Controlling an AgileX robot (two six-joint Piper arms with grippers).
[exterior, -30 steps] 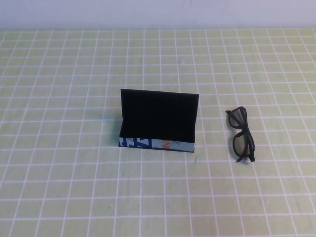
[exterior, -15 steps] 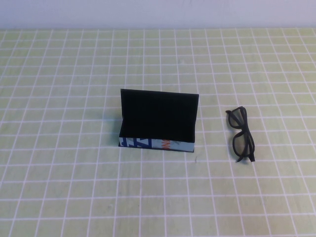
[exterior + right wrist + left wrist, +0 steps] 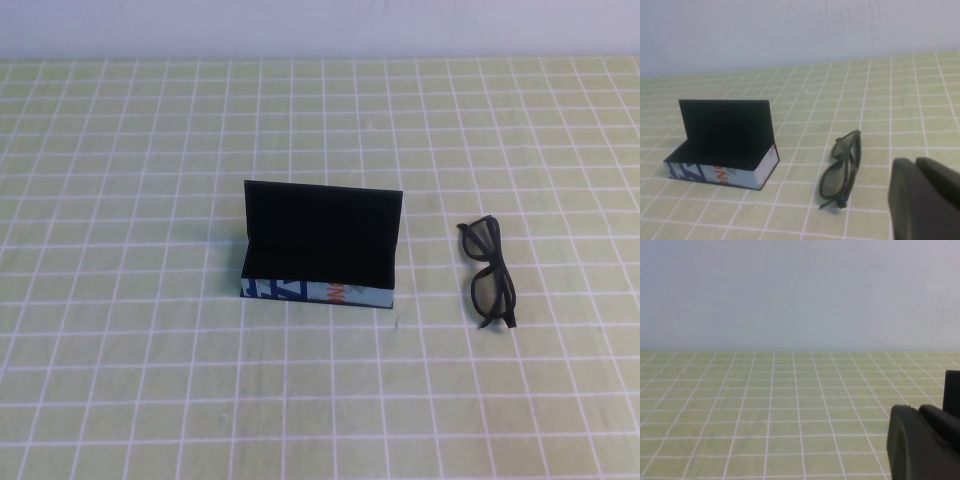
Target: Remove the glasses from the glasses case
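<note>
The glasses case point(image 3: 320, 245) stands open in the middle of the table, its black flap lid upright and its light blue printed front point(image 3: 318, 292) facing me. Its inside looks dark and empty. The black glasses point(image 3: 489, 272) lie folded on the table to the right of the case, apart from it. The right wrist view shows the case point(image 3: 725, 142) and the glasses point(image 3: 841, 167), with my right gripper point(image 3: 915, 162) shut and empty, well away from the glasses and high above the table. My left gripper point(image 3: 917, 410) is shut and empty, well above the cloth. Neither gripper shows in the high view.
A green cloth with a white grid point(image 3: 150, 380) covers the table. A pale wall point(image 3: 320, 25) runs along the far edge. A black edge point(image 3: 953, 390) shows at the side of the left wrist view.
</note>
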